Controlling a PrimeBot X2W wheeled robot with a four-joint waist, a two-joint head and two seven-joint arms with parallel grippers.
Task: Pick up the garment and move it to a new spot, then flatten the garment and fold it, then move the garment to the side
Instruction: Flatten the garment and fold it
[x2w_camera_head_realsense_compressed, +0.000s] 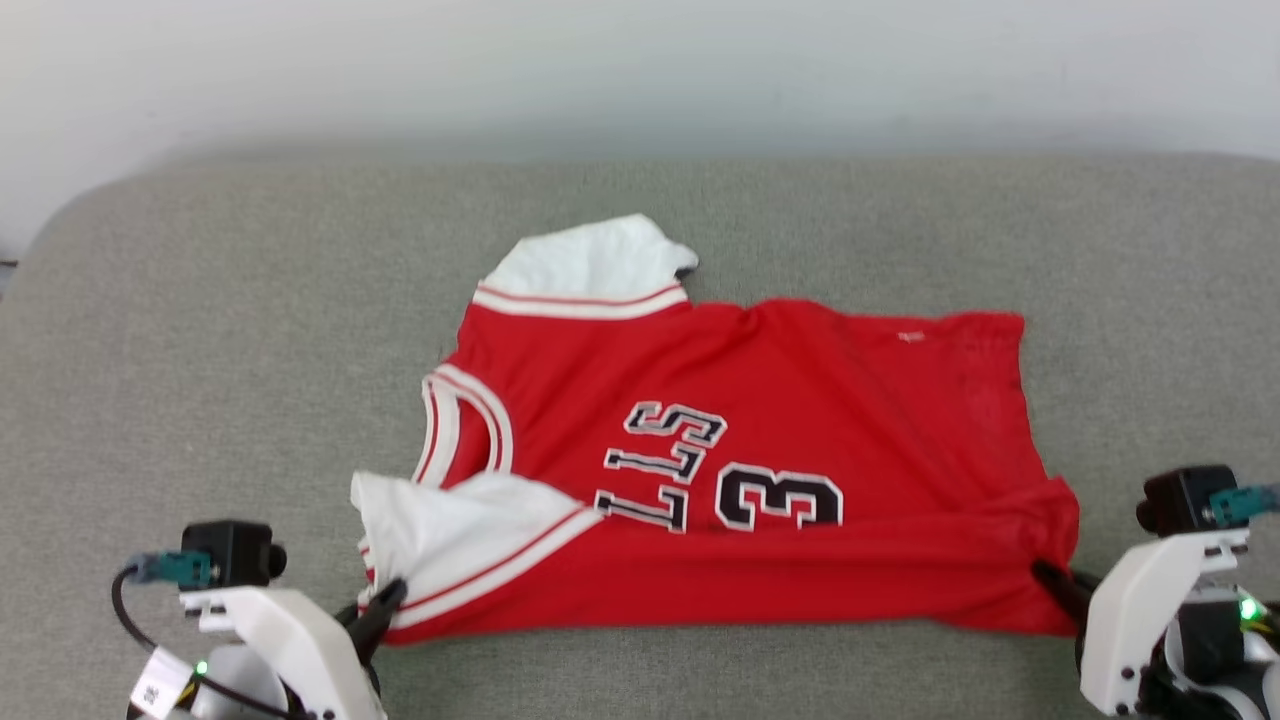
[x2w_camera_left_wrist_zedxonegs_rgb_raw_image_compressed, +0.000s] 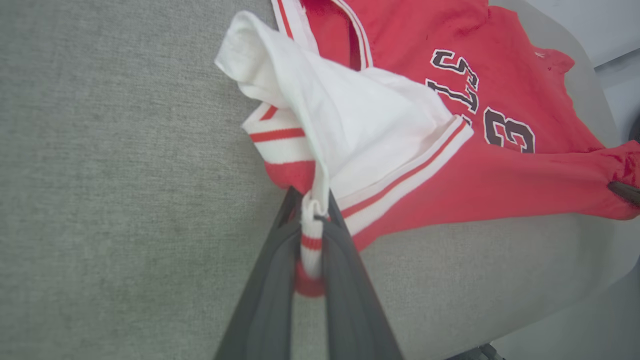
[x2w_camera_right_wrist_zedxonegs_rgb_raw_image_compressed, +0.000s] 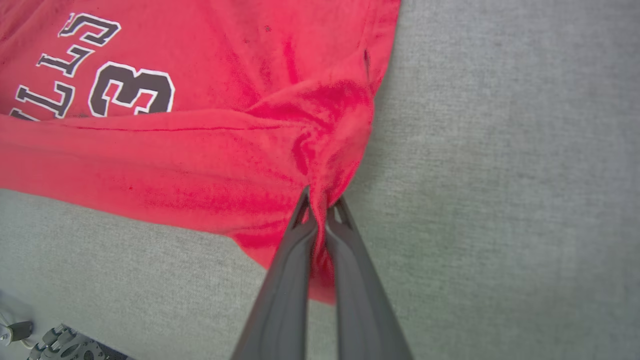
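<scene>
Garment (x2w_camera_head_realsense_compressed: 760, 440) lies spread on the tabletop (x2w_camera_head_realsense_compressed: 200, 350), its near edge stretched between your two jaws. Left jaws pinched tight on sleeve trim (x2w_camera_left_wrist_zedxonegs_rgb_raw_image_compressed: 311, 240); right jaws clamped on hem corner (x2w_camera_right_wrist_zedxonegs_rgb_raw_image_compressed: 325, 190). You likely hold both ends to lift evenly.

White plastic shells, left shell (x2w_camera_head_realsense_compressed: 290, 640) at 7 o'clock, right shell (x2w_camera_head_realsense_compressed: 1140, 610) at 4, each topped with a boxy black camera (x2w_camera_head_realsense_compressed: 235, 552) and teal plug (x2w_camera_head_realsense_compressed: 180, 570). Left trails a black cable (x2w_camera_head_realsense_compressed: 119, 605) and printed tag (x2w_camera_head_realsense_compressed: 155, 690). Fingers (x2w_camera_left_wrist_zedxonegs_rgb_raw_image_compressed: 260, 300): long, dark grey.
</scene>
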